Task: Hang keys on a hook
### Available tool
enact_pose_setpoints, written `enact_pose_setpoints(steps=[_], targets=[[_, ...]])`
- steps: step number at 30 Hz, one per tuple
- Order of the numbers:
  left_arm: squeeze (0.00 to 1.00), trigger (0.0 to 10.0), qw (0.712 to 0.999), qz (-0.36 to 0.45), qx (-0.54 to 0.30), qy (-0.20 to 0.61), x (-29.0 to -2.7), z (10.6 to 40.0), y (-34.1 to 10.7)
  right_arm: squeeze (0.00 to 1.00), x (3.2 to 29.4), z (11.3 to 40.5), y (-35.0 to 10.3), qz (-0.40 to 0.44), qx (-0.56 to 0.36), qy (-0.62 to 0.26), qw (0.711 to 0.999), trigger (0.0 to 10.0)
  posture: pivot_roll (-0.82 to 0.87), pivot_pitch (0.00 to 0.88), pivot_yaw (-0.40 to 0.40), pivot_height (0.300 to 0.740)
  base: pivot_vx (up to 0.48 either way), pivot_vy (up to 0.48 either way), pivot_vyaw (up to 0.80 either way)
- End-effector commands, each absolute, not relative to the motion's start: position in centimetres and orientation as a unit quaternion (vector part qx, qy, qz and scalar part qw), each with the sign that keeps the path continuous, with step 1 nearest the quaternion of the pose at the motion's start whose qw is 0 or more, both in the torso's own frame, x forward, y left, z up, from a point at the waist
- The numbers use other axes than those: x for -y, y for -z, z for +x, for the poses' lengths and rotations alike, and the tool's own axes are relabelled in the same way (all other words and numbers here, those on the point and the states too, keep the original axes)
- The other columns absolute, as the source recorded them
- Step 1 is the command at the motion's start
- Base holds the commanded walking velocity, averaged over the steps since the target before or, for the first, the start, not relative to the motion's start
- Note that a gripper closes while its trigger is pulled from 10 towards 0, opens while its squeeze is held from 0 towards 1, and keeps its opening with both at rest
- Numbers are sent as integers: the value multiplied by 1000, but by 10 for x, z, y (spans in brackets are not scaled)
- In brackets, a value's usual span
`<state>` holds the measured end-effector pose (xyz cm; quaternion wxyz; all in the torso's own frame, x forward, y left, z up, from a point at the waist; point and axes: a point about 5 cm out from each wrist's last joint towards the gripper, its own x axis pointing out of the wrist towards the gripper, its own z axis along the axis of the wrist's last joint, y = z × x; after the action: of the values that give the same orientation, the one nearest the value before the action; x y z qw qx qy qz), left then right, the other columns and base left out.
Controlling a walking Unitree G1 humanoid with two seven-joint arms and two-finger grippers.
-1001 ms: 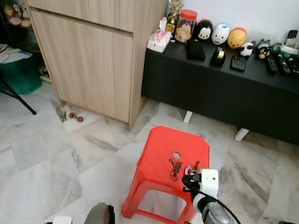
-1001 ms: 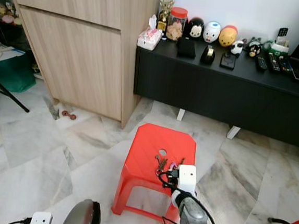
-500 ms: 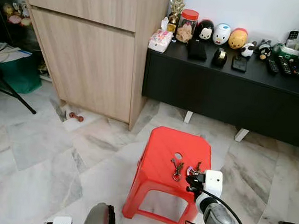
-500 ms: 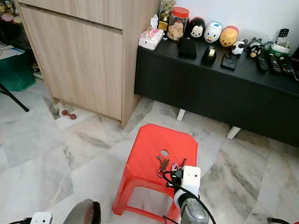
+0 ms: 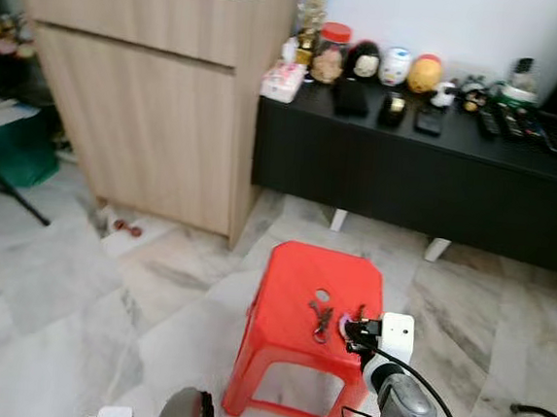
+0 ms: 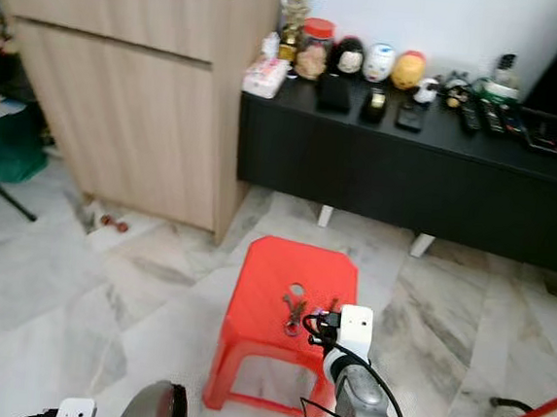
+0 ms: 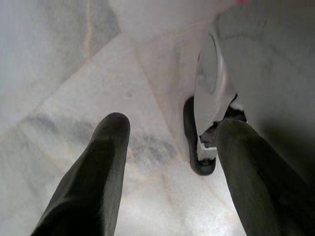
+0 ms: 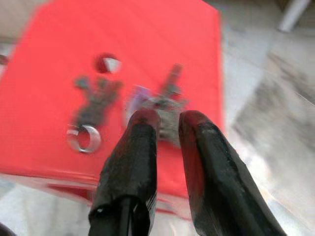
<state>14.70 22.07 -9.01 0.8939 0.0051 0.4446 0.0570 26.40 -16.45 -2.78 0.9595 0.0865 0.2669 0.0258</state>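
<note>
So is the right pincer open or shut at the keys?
Nearly shut: the right pincer has its fingers a narrow gap apart at the blurred keys on the red stool. A grip cannot be told.

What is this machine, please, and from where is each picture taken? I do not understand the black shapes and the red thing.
It is a walking humanoid robot. Two pictures come from its head, looking down at a red stool on a marble floor. Two bunches of keys lie on the stool: one near the seat's hole, another at the tips of the right pincer. The other pictures come from wrist cameras; the black shapes are pincer fingers. The right pincer's fingers are nearly together at that bunch; whether they grip it is unclear. The left pincer hangs open over the floor.
</note>
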Motion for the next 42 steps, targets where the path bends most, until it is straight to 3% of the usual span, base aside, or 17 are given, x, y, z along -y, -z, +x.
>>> enact_pose_setpoints(steps=[1,9,10,11,12,25,36,37,38,42], targets=[[0,10000,894,-11,-448,-20,-199,149,93,0,166,266,27,92,-267,-19,959,10000,27,49,-107,619,304,0,0],[0,10000,896,-13,-444,-20,-199,149,93,0,167,265,28,93,-269,-17,959,10000,25,57,-107,619,0,0,0],[0,10000,896,-13,-444,-20,-199,149,93,376,167,265,28,94,-269,-18,958,10000,25,58,-107,619,0,0,0],[0,10000,896,-13,-444,-20,-199,149,93,376,167,264,28,95,-269,-18,958,10000,25,58,-107,619,0,0,0],[0,10000,895,-13,-445,-19,-199,149,93,1000,167,264,28,100,-269,-19,958,10000,25,62,-108,619,0,0,0],[0,10000,894,-13,-447,-15,-198,142,95,1000,181,273,23,55,-299,-7,953,10000,31,91,-108,619,0,0,0],[0,10000,895,-5,-446,0,-197,129,98,1000,175,277,21,33,-303,-35,952,10000,31,154,-109,619,0,0,0],[0,10000,896,-5,-444,1,-196,128,98,290,172,277,21,29,-305,-45,951,10000,31,161,-110,619,0,0,0],[0,10000,896,-6,-443,2,-196,126,98,0,169,278,21,14,-309,-60,949,10000,32,164,-111,619,0,0,0],[0,10000,898,-5,-440,2,-197,121,99,0,167,282,18,12,-305,-59,950,10000,34,191,-116,619,0,0,0]])
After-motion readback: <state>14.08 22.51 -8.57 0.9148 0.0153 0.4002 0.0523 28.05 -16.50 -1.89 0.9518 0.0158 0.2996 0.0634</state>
